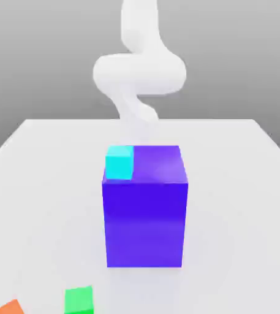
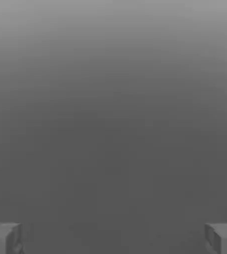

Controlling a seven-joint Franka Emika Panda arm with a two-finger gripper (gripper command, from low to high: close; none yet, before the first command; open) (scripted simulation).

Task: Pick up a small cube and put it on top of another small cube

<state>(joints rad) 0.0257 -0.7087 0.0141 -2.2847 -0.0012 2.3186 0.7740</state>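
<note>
The landmark is the large blue-violet box (image 1: 144, 224) on the pale tabletop (image 1: 240, 202). A small cyan cube (image 1: 119, 162) is located at the exterior view's left of its top. A small green cube (image 1: 79, 300) and an orange block (image 1: 8, 308) lie nearer the camera than the box. The white arm (image 1: 140, 73) stands behind it. The two-finger gripper (image 2: 113, 239) is spread wide, with nothing between its fingers.

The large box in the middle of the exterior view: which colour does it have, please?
The large box is blue-violet, best seen in the exterior view.
</note>
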